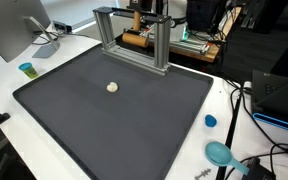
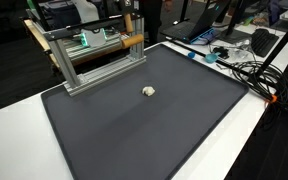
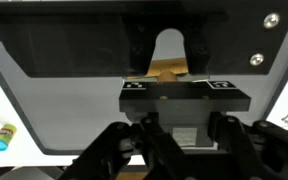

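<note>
In the wrist view my gripper [image 3: 182,137] comes in from the bottom, its fingers [image 3: 134,140] closed against a dark block [image 3: 184,97] with two marker tags on top and a paler grey part below. Beyond the block lies a piece of wood [image 3: 165,71]. In both exterior views the arm is up at the top of a metal frame [image 1: 164,55] [image 2: 69,62], beside a wooden bar [image 1: 134,40] [image 2: 132,42]; the gripper itself is mostly cut off by the picture's top edge. A small white ball [image 1: 112,87] [image 2: 149,91] lies alone on the dark mat [image 1: 114,125] [image 2: 144,135], well in front of the frame.
A monitor [image 1: 9,25] and a small yellow-green tub [image 1: 27,69] stand off one corner of the mat. A blue cap [image 1: 211,121] and a teal object [image 1: 219,153] lie on the white table, with cables [image 2: 249,70] and laptops along its edge.
</note>
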Action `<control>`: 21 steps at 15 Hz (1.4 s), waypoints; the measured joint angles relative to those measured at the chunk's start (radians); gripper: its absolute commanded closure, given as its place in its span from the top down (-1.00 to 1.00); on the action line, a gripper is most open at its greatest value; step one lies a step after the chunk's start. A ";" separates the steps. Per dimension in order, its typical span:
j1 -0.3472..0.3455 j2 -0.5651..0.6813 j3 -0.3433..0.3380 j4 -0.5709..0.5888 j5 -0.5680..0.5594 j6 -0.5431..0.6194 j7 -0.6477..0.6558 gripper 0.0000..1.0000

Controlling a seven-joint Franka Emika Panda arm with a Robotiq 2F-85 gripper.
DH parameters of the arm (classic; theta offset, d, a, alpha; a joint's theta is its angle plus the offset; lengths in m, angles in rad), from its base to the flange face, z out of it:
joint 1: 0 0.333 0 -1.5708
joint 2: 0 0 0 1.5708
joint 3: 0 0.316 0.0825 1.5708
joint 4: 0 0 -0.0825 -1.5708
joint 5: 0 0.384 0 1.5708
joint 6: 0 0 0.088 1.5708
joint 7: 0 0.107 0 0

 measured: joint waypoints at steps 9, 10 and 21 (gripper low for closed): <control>-0.016 0.240 -0.009 0.226 -0.003 0.081 -0.010 -0.07; -0.016 0.276 -0.013 0.253 -0.003 0.081 -0.012 -0.07; -0.020 0.397 0.049 0.321 -0.063 0.071 0.078 -0.57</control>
